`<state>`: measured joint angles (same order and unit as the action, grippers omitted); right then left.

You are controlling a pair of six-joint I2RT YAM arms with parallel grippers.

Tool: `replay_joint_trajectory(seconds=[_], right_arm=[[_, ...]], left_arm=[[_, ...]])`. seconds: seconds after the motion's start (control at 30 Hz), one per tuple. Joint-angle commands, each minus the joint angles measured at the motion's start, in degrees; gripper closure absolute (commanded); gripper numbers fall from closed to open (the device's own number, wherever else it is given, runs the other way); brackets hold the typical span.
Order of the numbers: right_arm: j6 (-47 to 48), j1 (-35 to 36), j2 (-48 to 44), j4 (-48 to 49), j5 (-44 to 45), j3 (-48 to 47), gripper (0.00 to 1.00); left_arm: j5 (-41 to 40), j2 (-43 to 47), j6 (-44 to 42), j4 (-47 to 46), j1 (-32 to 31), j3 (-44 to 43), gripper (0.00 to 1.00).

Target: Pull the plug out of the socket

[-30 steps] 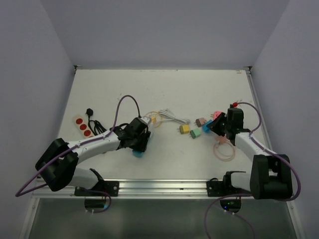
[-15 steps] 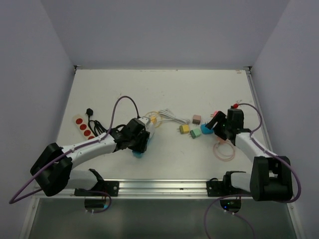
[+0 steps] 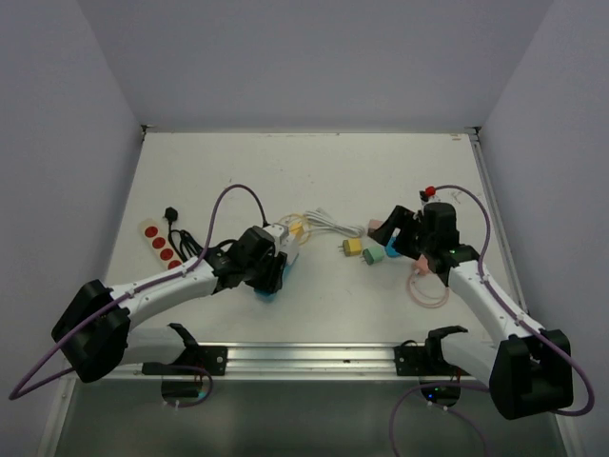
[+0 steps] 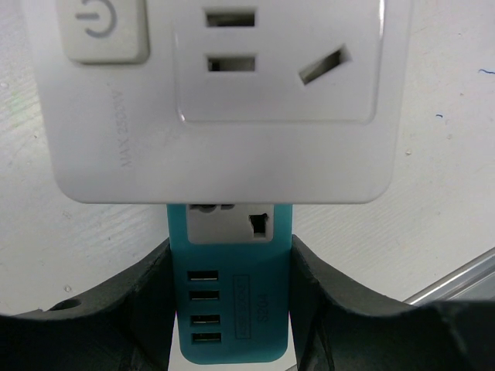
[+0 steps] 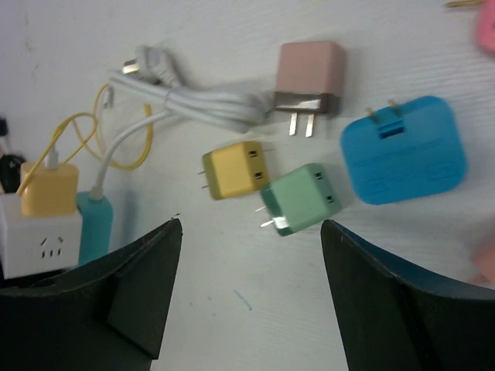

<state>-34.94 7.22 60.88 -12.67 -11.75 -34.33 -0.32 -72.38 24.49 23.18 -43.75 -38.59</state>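
Left claw (image 4: pixel 230 309) clamped on a teal USB strip (image 4: pixel 230 325), its dark fingers (image 4: pixel 147 301) pressed against both long sides of the strip. Four USB ports lie in a column between the fingers, beside a boxed label too faint to read. Directly ahead of the fingertips and overlapping the strip's far end sits the white socket block (image 4: pixel 216 100). Its face shows a two-slot outlet, a slanted slot and a grey button (image 4: pixel 104 27) bearing the power symbol. Small grey print along the side nearer that button reads "MAX" followed by a wattage, seemingly 2500W. Right claw (image 5: pixel 249 224) open, fingers spread wide and clear of the bench (image 3: pixel 314 171), gripping nothing. Just ahead of its gap lie a yellow adapter (image 5: pixel 234 170) and a green adapter (image 5: pixel 300 199), with a pink adapter (image 5: pixel 309 73) and a blue adapter (image 5: pixel 404 151) beyond them; none carries legible writing. A bundled white cable (image 5: pixel 197 100) lies ahead and to the left. The yellow plug (image 5: pixel 48 189), trailing a yellow lead, is seated in the white socket block, far to the left of the right claw.
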Motion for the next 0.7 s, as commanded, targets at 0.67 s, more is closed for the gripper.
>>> replay_joint_trajectory(seconds=[0.67], right_arm=[[-23.7,30.6,14.8,24.9,3.0,-8.6,0.24]], left_arm=[[1.2,5.1,-1.6,-9.6,-5.3,-2.2,1.00]])
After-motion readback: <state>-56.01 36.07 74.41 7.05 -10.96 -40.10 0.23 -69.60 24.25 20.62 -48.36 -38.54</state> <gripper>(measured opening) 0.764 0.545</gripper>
